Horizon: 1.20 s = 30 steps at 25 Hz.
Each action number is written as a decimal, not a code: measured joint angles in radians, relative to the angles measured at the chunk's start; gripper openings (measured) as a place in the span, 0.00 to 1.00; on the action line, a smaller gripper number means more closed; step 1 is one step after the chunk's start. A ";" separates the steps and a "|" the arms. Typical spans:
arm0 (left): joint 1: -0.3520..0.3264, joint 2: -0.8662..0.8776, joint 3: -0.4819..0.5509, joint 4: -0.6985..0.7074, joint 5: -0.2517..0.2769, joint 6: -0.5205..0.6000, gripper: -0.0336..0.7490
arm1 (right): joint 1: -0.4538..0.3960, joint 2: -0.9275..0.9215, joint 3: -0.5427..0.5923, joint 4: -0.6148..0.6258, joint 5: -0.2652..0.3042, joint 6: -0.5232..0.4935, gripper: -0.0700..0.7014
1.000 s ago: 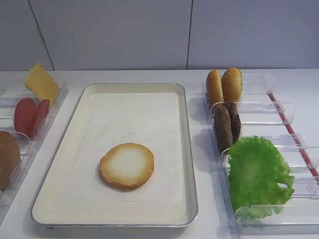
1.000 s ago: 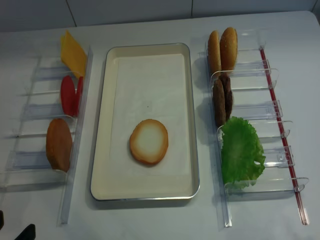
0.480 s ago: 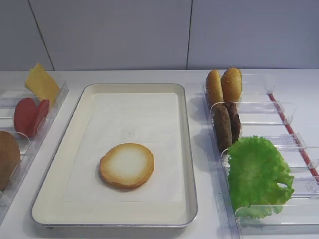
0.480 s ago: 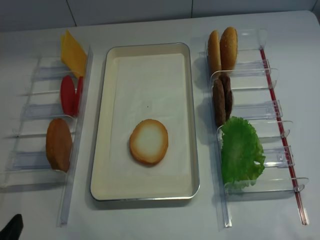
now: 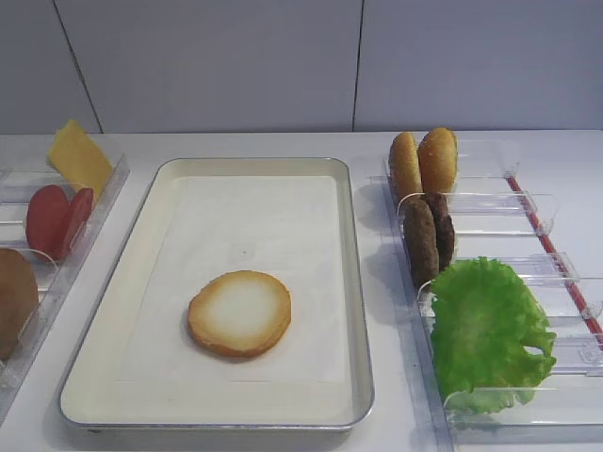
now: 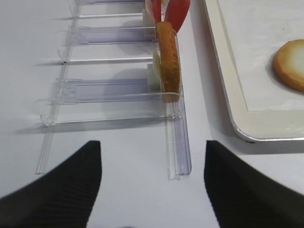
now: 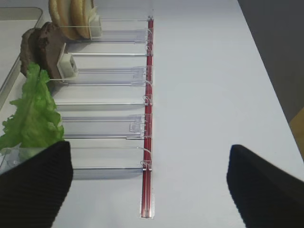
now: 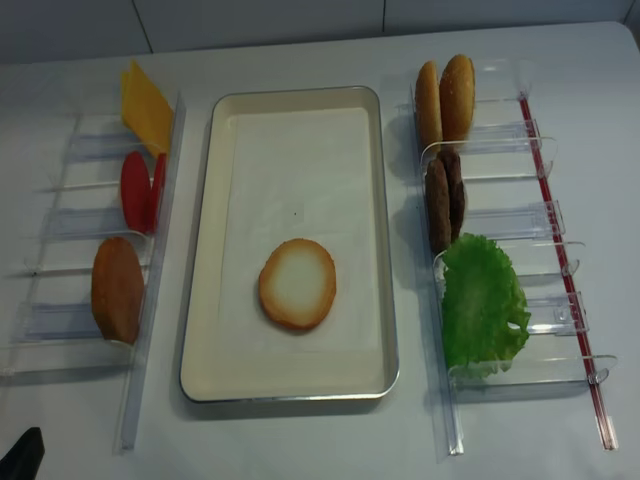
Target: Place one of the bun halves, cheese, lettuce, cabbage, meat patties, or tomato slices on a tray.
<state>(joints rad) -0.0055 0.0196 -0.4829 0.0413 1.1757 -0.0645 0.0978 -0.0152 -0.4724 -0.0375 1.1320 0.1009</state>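
A bun half [image 5: 239,313] [image 8: 297,283] lies flat, pale face up, on the near part of the cream tray [image 5: 247,202] [image 8: 292,150]. In the left rack stand the cheese [image 5: 78,156] and the tomato slices [image 5: 58,219]. The right rack holds the meat patties [image 5: 429,235] and the lettuce [image 5: 490,330]. No cabbage is in view. My left gripper [image 6: 152,145] is open and holds nothing, over bare table at the near end of the left rack. My right gripper [image 7: 148,152] is open and holds nothing, in front of the near end of the right rack, short of the lettuce [image 7: 31,114].
A plain brown bun [image 8: 117,288] [image 6: 168,59] stands on edge in the left clear rack [image 6: 109,90]. Two golden upright buns [image 5: 424,160] stand at the far end of the right rack [image 7: 107,76], which has a red strip [image 7: 148,118]. A dark bit of the left arm [image 8: 25,455] shows at the bottom left.
The dark tip of the left arm at the bottom left corner of the overhead view has shifted slightly left. The food and tray have not moved.
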 joint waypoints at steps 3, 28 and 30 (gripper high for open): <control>0.000 0.000 0.000 0.000 0.000 0.000 0.60 | 0.000 0.000 0.000 0.000 0.000 0.000 0.95; 0.000 0.000 0.000 0.000 0.000 0.000 0.60 | 0.000 0.000 0.000 0.000 0.000 0.000 0.95; 0.000 0.000 0.000 0.000 0.000 0.000 0.60 | 0.000 0.000 0.000 0.000 0.000 0.000 0.95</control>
<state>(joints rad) -0.0055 0.0196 -0.4829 0.0413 1.1757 -0.0645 0.0978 -0.0152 -0.4724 -0.0375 1.1320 0.1009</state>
